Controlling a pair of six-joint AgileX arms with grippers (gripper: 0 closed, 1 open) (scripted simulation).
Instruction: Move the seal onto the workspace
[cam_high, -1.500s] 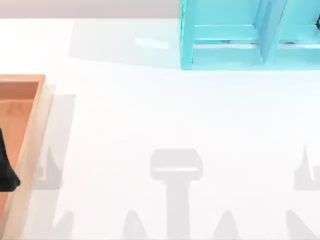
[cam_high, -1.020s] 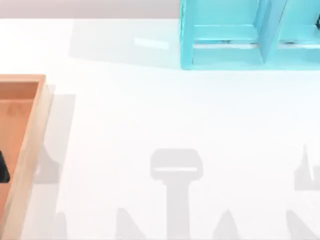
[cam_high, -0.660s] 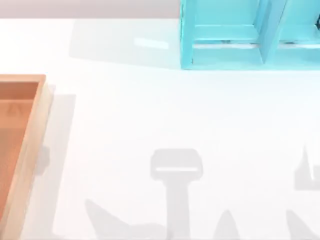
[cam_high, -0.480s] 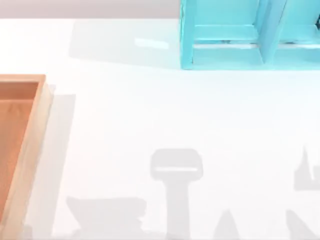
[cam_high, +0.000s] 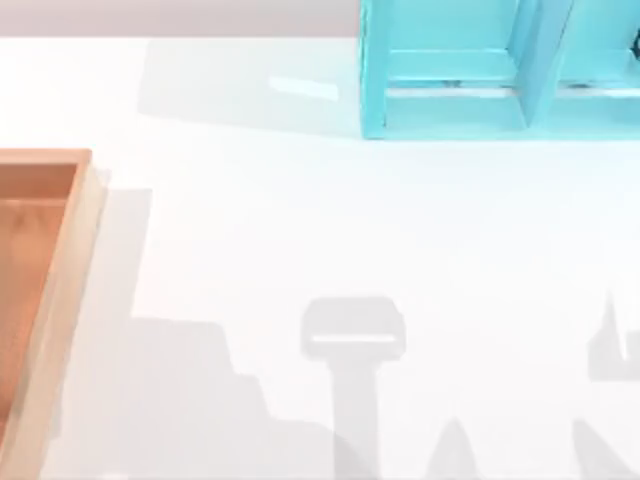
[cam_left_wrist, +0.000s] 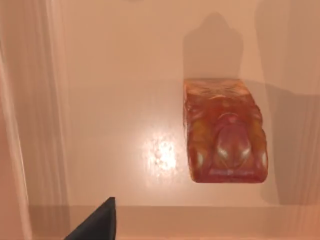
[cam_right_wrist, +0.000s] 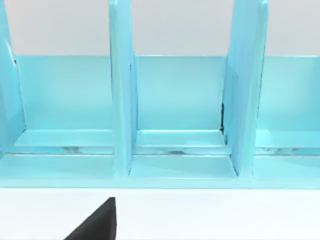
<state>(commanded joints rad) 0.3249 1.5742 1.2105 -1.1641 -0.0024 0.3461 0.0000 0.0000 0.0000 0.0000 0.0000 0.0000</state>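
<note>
1. Seal (cam_left_wrist: 225, 132) lay on the floor of the tan wooden tray (cam_left_wrist: 100, 100) in the left wrist view, glossy amber-orange with a rounded dark red top, its shadow falling beside it. It stood apart from the tray's walls. One black fingertip of the left gripper (cam_left_wrist: 97, 222) poked in at the picture's edge, not touching the seal; whether that claw was wide or narrow could not be told.

2. From the top view, the tray (cam_high: 70, 270) sat at the table's left edge, its raised rim catching the light. The workspace (cam_high: 300, 230) spread broad and white, with grey shadows across its near part. A turquoise shelf unit (cam_high: 480, 70) stood at the far right.

3. Through the right wrist view, the shelf unit (cam_right_wrist: 175, 100) faced the camera with its upright dividers and open compartments, standing on the workspace (cam_right_wrist: 210, 215). A black fingertip of the right gripper (cam_right_wrist: 97, 222) showed at the edge; the state of that claw could not be told either.
</note>
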